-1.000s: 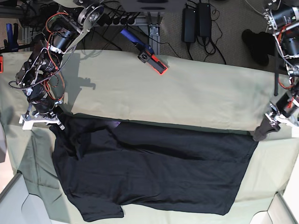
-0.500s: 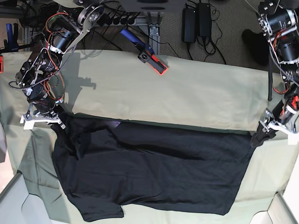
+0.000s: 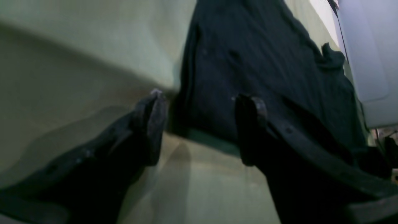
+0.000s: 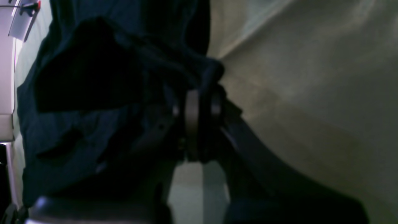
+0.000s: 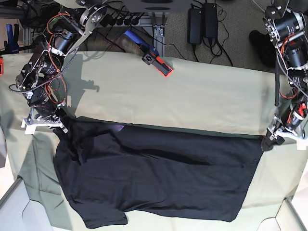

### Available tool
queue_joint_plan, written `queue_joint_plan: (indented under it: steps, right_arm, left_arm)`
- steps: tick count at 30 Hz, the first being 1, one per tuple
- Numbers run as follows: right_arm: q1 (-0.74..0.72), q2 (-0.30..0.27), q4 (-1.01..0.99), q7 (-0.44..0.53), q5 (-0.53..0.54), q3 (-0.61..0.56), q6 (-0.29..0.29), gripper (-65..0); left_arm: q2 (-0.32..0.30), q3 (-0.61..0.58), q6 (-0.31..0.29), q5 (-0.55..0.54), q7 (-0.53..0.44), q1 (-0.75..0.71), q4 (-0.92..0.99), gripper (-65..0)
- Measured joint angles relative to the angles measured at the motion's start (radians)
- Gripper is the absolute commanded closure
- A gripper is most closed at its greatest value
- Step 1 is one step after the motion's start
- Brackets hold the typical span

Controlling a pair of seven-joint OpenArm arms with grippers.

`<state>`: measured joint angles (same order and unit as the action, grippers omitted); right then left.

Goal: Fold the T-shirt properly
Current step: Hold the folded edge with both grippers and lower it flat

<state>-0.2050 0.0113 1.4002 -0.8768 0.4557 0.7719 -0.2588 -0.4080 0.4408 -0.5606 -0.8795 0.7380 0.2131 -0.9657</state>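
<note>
Tabletop [image 5: 207, 96]: wide bare stretch of pale green cloth behind the T-shirt [image 5: 159, 178], open across the middle. One obstacle there: a blue, black and red tool [image 5: 156, 60] lying at the far edge. T-shirt spreads over most of the near half, leaving narrow cloth strips in front and at the side by the left end effector [image 5: 269, 142]. Right end effector [image 5: 60, 122] sits at the shirt's far corner, its arm crowding that end. Pale bins [image 5: 12, 204] flank the near corners.
</note>
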Motion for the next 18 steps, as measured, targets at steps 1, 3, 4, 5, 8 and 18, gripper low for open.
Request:
queue_joint_plan:
  steps: [1,3,4,5,8,18]
  right_arm:
    - [0.0,0.0,0.0,0.0,0.0,0.0,0.0,0.0]
    - [0.0,0.0,0.0,0.0,0.001,0.0,0.0,0.0]
    - [0.0,0.0,0.0,0.0,0.001,0.0,0.0,0.0]
    - [0.0,0.0,0.0,0.0,0.001,0.0,0.0,0.0]
    - [0.0,0.0,0.0,-0.003,0.002,0.0,0.0,0.0]
    - [0.0,0.0,0.0,-0.003,-0.001,0.0,0.0,0.0]
  left_arm:
    - [0.001,0.0,0.0,0.0,-0.003,0.001,0.0,-38.6]
    - [0.014,0.002,0.003,0.003,-0.003,-0.002,0.0,-38.6]
    - [0.024,0.003,0.004,0.005,-0.002,-0.003,0.0,-38.6]
    - [0.035,0.002,0.005,0.006,-0.002,-0.005,0.001,-38.6]
    - [0.062,0.002,0.006,0.011,-0.002,-0.005,0.002,-38.6]
    - [0.071,-0.012,0.006,0.068,-0.021,0.008,0.002,-3.4]
